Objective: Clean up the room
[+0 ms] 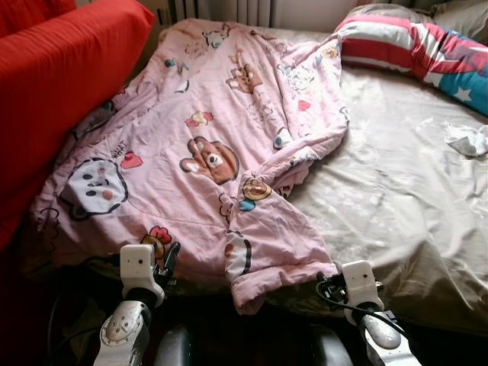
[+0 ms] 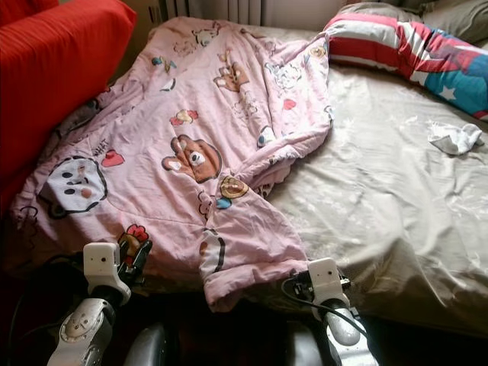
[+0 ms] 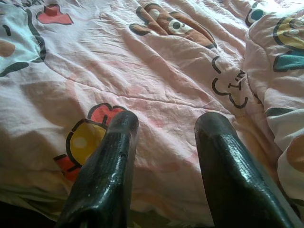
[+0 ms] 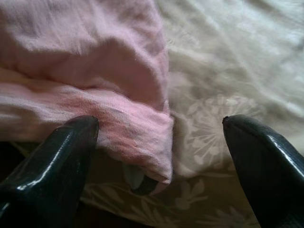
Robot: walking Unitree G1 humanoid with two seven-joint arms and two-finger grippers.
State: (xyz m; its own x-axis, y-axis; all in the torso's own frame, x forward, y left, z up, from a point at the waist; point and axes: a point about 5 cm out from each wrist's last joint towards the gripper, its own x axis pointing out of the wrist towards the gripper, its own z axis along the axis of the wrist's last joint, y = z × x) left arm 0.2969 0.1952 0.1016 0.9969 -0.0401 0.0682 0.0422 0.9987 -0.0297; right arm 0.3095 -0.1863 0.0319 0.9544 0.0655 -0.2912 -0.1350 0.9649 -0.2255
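Note:
A pink quilt (image 1: 206, 145) with cartoon animal prints lies crumpled over the left half of a bed with a beige sheet (image 1: 396, 191). One folded corner (image 1: 259, 274) hangs over the near edge. My left gripper (image 3: 164, 123) is open, its fingers hovering just over the quilt's near edge by a red and yellow print (image 3: 90, 137). My right gripper (image 4: 161, 126) is open too, straddling the quilt's folded corner (image 4: 137, 128) where it meets the sheet. In the eye view, both wrists (image 1: 141, 267) (image 1: 358, 284) sit at the bed's near edge.
A red cushion or sofa back (image 1: 53, 84) presses against the bed's left side. A striped red, white and blue pillow (image 1: 427, 49) lies at the head. A small crumpled white cloth (image 1: 467, 139) rests on the sheet at far right.

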